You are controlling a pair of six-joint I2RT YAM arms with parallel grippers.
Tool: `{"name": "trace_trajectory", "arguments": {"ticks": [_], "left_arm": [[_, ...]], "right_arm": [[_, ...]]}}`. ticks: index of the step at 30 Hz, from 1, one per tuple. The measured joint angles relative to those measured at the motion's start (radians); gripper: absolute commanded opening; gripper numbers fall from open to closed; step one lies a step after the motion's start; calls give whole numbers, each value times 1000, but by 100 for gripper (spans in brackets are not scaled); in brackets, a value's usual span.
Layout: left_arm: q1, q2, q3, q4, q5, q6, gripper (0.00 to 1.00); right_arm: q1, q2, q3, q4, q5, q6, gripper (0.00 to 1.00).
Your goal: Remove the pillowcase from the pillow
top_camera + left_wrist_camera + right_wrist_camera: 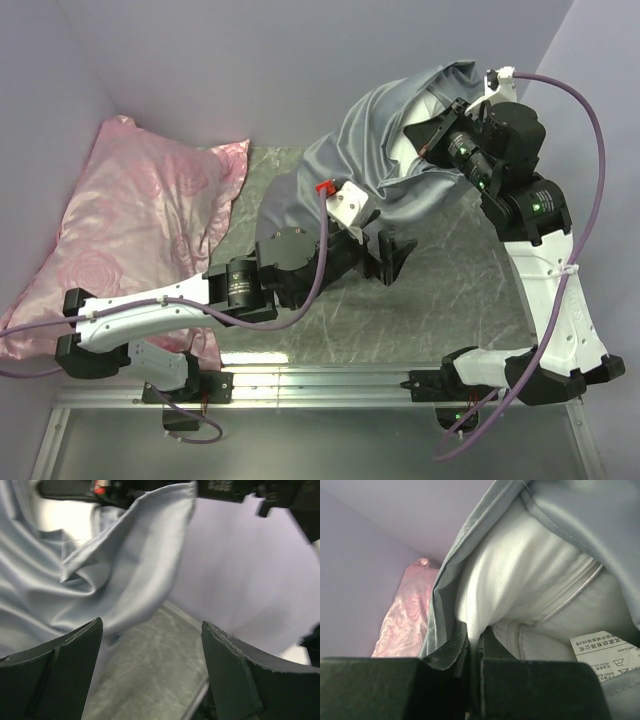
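Right claw [474, 642]: jaws narrow, pinched on a fold of the white pillow [520, 570]. The grey-blue hem of the pillowcase [370, 130] lies against the outside of one finger; can't tell if it is in the pinch too. Care label [605, 655] and a zip seam [570, 590] on the pillow are exposed just beside the grip.

Left claw [151, 625]: jaws wide, nothing between them. It is held high over the grey marbled worktop [450, 290], just below the hanging edge of the pillowcase, not touching it. From the left wrist view the satin hangs in loose folds ahead and to the left, with a bit of white showing behind it at the top.

The pillowcase is at the far right of the worktop, bunched and draped, raised up at the right claw and trailing down toward the centre. It covers most of the pillow; white shows only at the open end by the right claw.

Pink rose-patterned pillow [150, 220] is far left, propped into the corner against the wall [250, 60], apart from the pillowcase, with the left arm lying across its lower corner.
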Motion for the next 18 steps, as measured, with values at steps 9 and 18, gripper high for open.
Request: {"name": "trace_trajectory", "arguments": {"ticks": [9, 18], "left_arm": [[-34, 100, -5, 106, -333, 130, 68], [-36, 80, -183, 178, -377, 101, 1]], "right_arm": [[46, 27, 41, -9, 33, -11, 0], [70, 65, 101, -45, 66, -16, 0]]}}
